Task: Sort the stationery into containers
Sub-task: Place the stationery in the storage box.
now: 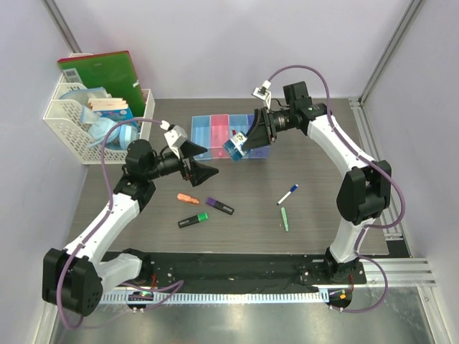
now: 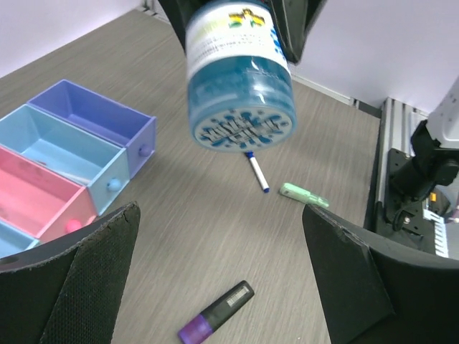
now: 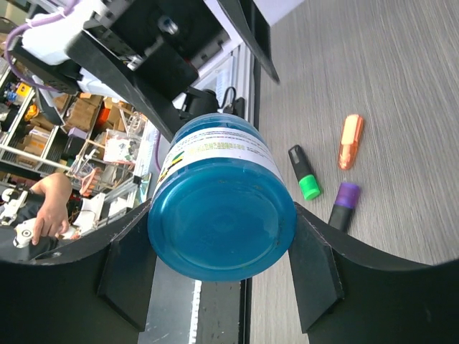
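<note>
gripping the round blue tub point(image 1: 234, 147) in the right pincer point(image 1: 244, 140), one finger on each side to stop a roll or a slip. holding it up in the air, at the front of the middle of the row of bins point(image 1: 217, 133), likely to bring it to the left pincer. keeping the left pincer point(image 1: 201, 163) wide open and empty at 9 o'clock of the tub, about to close on it. not yet sorted, loose on the worktop point(image 1: 143, 215) at 6 o'clock of the bins: orange highlighter point(image 1: 186, 198), purple-black highlighter point(image 1: 219, 206), green-black highlighter point(image 1: 193, 221), blue-capped marker point(image 1: 287, 194), pale green pen point(image 1: 285, 218).
</note>
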